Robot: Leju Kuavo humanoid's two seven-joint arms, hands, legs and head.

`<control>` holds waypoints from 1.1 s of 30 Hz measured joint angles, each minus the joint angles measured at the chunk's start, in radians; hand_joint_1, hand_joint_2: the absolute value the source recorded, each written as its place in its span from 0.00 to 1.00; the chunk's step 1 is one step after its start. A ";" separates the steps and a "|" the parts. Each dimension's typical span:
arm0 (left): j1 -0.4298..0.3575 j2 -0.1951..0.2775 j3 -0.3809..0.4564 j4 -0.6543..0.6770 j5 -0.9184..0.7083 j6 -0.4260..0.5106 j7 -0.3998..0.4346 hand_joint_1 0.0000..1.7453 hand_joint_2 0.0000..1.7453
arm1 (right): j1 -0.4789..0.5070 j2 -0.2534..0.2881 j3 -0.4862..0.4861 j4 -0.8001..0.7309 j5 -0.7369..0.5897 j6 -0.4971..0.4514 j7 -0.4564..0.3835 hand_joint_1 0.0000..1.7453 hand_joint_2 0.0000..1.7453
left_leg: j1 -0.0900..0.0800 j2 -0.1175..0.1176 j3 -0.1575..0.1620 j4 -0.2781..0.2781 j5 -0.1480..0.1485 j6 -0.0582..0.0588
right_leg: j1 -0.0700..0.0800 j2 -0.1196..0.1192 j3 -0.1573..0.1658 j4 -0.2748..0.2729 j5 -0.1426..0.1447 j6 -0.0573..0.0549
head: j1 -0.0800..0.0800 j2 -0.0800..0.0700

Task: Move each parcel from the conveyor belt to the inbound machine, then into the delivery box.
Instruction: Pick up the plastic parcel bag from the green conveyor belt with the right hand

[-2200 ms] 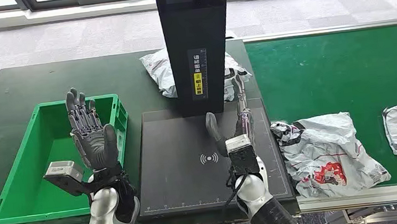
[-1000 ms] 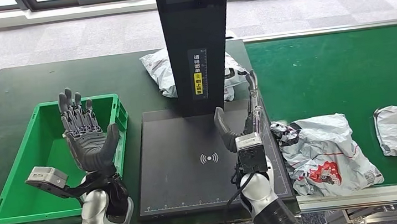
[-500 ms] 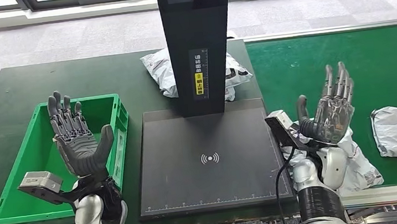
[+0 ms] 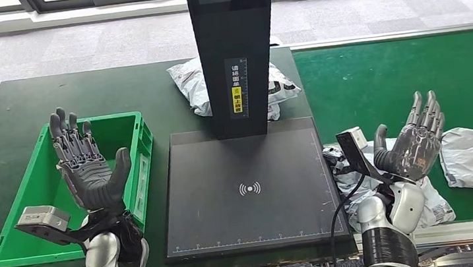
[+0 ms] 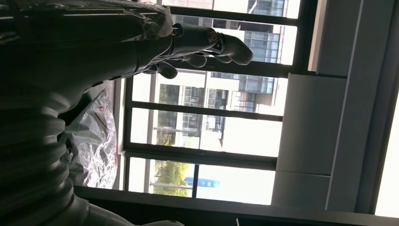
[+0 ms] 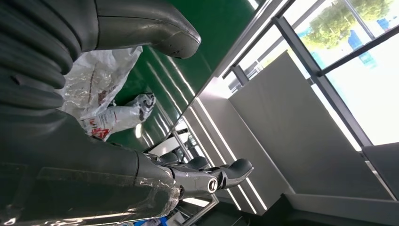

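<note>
My right hand point(image 4: 413, 145) hovers spread and empty over a crumpled parcel point(image 4: 356, 161) on the belt point(image 4: 375, 86); my left hand point(image 4: 85, 166) is spread above the bin point(image 4: 34, 194).

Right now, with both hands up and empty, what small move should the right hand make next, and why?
Probably lower the right hand onto the crumpled grey parcel directly beneath it on the green conveyor belt and close on it. That hand is open and holds nothing, the inbound machine's black plate is bare, and the green delivery box awaits.
</note>
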 joint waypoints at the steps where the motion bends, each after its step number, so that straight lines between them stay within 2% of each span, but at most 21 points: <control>1: 0.000 0.000 0.000 -0.001 0.000 0.000 0.000 0.00 1.00 | 0.000 0.000 0.000 0.000 0.000 0.000 0.001 0.00 1.00 | 0.000 0.000 0.000 0.000 0.000 0.000 | 0.000 0.000 0.000 0.000 0.000 0.000 | 0.000 0.000; 6: 0.001 0.000 0.000 -0.005 0.000 0.000 0.002 0.00 1.00 | 0.000 -0.004 0.000 0.002 0.022 0.000 0.031 0.00 1.00 | 0.000 0.000 0.000 0.000 0.000 0.000 | 0.000 0.000 0.000 0.000 0.000 0.000 | 0.000 0.000; 9: 0.001 0.000 0.000 -0.008 0.000 0.002 0.009 0.00 1.00 | 0.000 -0.021 0.000 0.021 0.069 0.000 0.143 0.00 1.00 | 0.000 -0.001 0.000 0.000 0.000 0.000 | 0.000 0.000 0.000 0.000 0.000 0.000 | 0.000 0.000; 12: 0.003 0.000 0.001 -0.015 0.002 0.006 0.014 0.00 1.00 | 0.000 -0.049 0.003 0.068 0.053 0.016 0.237 0.00 1.00 | 0.000 -0.001 0.000 0.000 0.000 0.000 | -0.001 -0.001 0.001 0.000 0.000 0.000 | 0.000 0.000; 16: 0.005 0.000 0.003 -0.029 0.003 0.008 0.025 0.00 1.00 | -0.002 -0.097 0.012 0.158 0.012 0.140 0.357 0.00 1.00 | 0.000 -0.001 0.000 0.000 0.000 0.000 | -0.001 -0.001 0.001 0.000 0.000 0.000 | 0.000 0.000; 19: 0.007 0.000 0.004 -0.037 0.003 0.007 0.032 0.00 1.00 | -0.003 -0.121 0.017 0.214 0.011 0.179 0.392 0.00 0.25 | 0.000 -0.002 0.000 0.000 0.000 0.000 | -0.001 -0.001 0.001 0.000 0.000 0.000 | 0.000 0.000; 20: 0.007 0.000 0.005 -0.039 0.003 0.007 0.032 0.00 1.00 | -0.003 -0.126 0.020 0.226 0.012 0.181 0.395 0.00 0.25 | 0.000 -0.002 0.000 0.000 0.000 0.000 | -0.001 -0.001 0.001 0.000 0.000 0.000 | 0.000 0.000; 23: 0.007 0.000 0.005 -0.042 0.003 0.007 0.033 0.00 1.00 | -0.006 -0.140 0.030 0.255 0.020 0.201 0.405 0.00 1.00 | 0.000 -0.002 0.000 0.000 0.000 0.000 | 0.000 -0.001 0.001 0.000 0.000 0.000 | 0.000 0.000; 29: 0.011 0.000 0.005 -0.053 0.003 0.008 0.033 0.00 1.00 | -0.010 -0.155 0.047 0.286 0.018 0.274 0.427 0.00 1.00 | 0.000 -0.002 0.000 0.000 0.000 0.000 | 0.000 -0.001 0.001 0.000 0.000 0.000 | 0.000 0.000; 33: 0.012 0.000 0.005 -0.057 0.003 0.007 0.036 0.00 1.00 | -0.016 -0.161 0.051 0.311 -0.033 0.409 0.428 0.00 1.00 | 0.000 -0.002 0.000 0.000 0.000 0.000 | 0.000 -0.001 0.001 0.000 0.000 0.000 | 0.000 0.000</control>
